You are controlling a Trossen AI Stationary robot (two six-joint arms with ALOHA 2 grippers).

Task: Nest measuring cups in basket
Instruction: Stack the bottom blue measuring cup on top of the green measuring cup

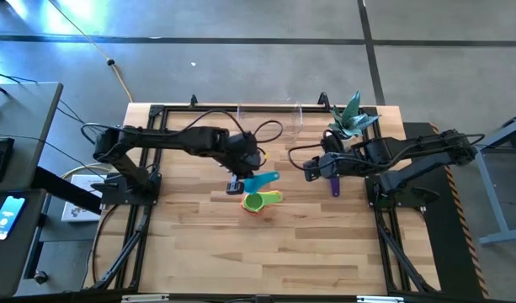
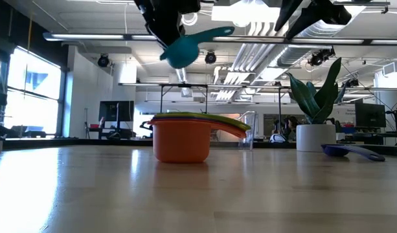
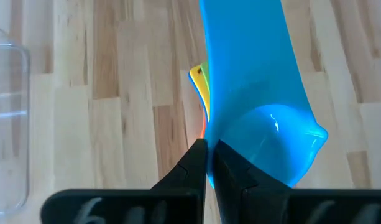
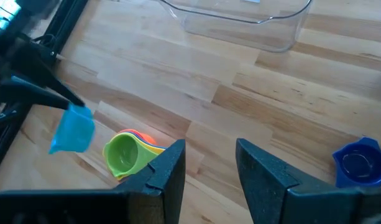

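I counted one teal cup (image 1: 261,180) pinched in my left pincer (image 1: 236,186), one nested stack (image 1: 259,201) showing green, yellow, orange and red cups, and one purple-blue cup (image 4: 358,163) apart on the table (image 1: 283,252). There was one clear basket (image 4: 240,18), one potted plant (image 2: 316,107) and my two pincers.

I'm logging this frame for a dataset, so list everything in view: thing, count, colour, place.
teal cup: one, teal, held in the air above the stack
nested stack: green cup on top, yellow and orange below, mid-table
blue cup: one, blue, on the table under the right arm
basket: one, clear, far edge of the table; nothing seen in it
plant pot: one, white, green leaves, far right corner
table: one, light wood
left gripper: shut on the teal cup
right gripper: open, empty, hovers near the blue cup
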